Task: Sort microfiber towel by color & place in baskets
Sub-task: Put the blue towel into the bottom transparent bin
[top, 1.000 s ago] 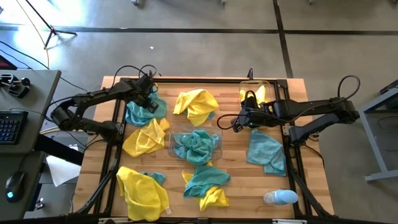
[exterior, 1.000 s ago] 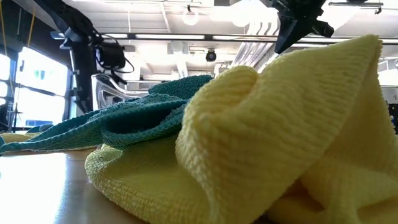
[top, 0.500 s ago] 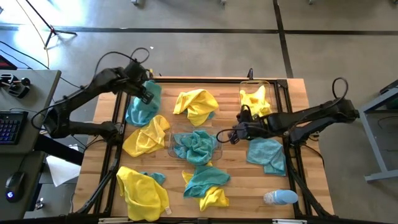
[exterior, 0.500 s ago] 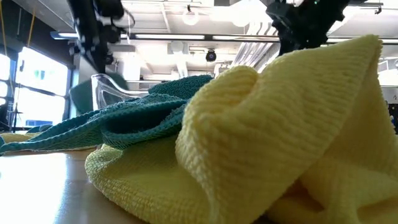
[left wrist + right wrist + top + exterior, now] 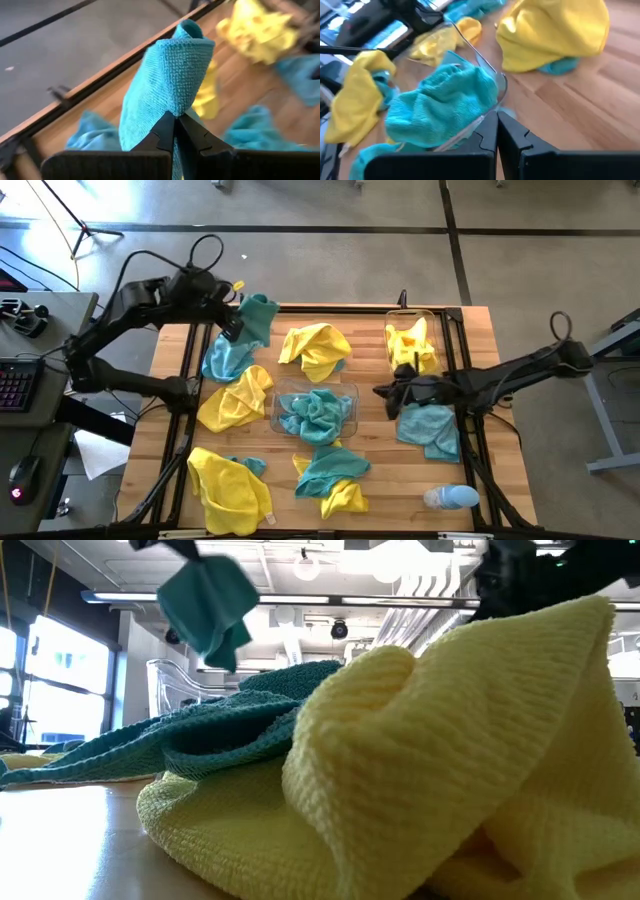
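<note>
Microfiber towel [image 5: 167, 82], teal, hangs limp from the clenched left end effector [image 5: 175, 122]; soft and light, best pinched at a raised fold. Right end effector [image 5: 496, 131] hovers closed, empty.

On the wooden counter [image 5: 380, 470], the central clear basket [image 5: 314, 413] holds bunched teal towels. Beyond its far left corner, the left gripper [image 5: 233, 328] holds a teal towel [image 5: 258, 317] lifted near the counter's edge. Just right of that basket, the right gripper [image 5: 388, 395] hangs low beside a flat teal towel [image 5: 428, 428]. A second basket [image 5: 411, 338], farther right and back, contains yellow towels.
</note>
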